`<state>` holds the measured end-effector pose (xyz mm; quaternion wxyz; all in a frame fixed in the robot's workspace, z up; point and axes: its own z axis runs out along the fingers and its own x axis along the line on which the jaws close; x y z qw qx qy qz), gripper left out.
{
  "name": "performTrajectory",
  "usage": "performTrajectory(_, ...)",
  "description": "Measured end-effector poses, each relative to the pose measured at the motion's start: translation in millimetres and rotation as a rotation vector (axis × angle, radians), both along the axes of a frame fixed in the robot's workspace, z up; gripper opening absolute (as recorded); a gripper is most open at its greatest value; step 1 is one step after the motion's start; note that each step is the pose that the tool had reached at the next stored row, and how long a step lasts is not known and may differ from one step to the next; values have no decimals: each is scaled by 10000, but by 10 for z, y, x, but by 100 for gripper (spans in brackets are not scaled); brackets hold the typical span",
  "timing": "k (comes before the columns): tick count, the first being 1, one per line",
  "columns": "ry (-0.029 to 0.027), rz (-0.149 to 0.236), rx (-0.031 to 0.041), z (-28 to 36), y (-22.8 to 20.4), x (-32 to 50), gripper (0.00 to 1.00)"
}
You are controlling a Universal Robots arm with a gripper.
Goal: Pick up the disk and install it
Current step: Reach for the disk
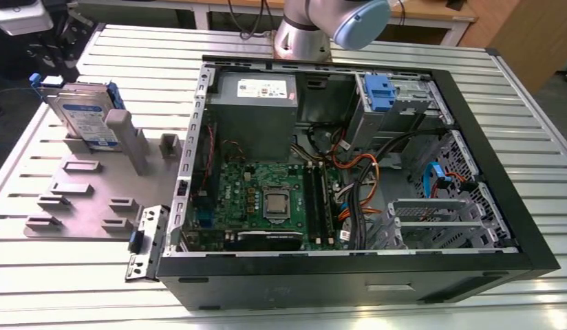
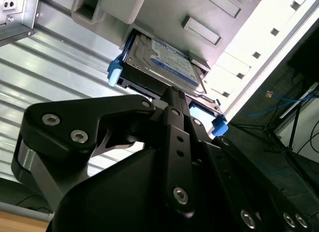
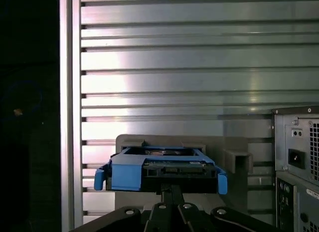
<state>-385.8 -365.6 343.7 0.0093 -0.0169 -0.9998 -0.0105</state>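
- The gripper (image 3: 172, 191), seen in both wrist views, is clenched with its tips together, grasping nothing.
- Just beyond it, the disk (image 3: 162, 168) stands on edge in a grey holder (image 1: 91, 192).
- The open computer case (image 1: 357, 268) sits beside the holder on the slatted metal table (image 3: 174, 57).

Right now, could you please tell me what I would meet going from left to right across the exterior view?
The disk standing on its grey holder → the green motherboard → the blue drive caddy → the right wall of the black case.
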Motion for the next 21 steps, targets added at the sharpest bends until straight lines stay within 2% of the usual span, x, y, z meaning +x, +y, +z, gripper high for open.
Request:
performTrajectory(2,1,28,-144,-12,11,-13,11)
performTrajectory(3,-1,38,-194,-21,17,-21,11)
performTrajectory(4,-22,48,-201,-32,20,-32,11)
performTrajectory(7,-120,81,-187,-60,22,-59,11)
performTrajectory(10,-218,100,-129,-69,22,-95,11)
performTrajectory(12,-260,99,-117,-69,24,-133,11)
performTrajectory(15,-293,99,-116,-70,30,-170,11)
performTrajectory(21,-298,99,-116,-74,36,-162,11)
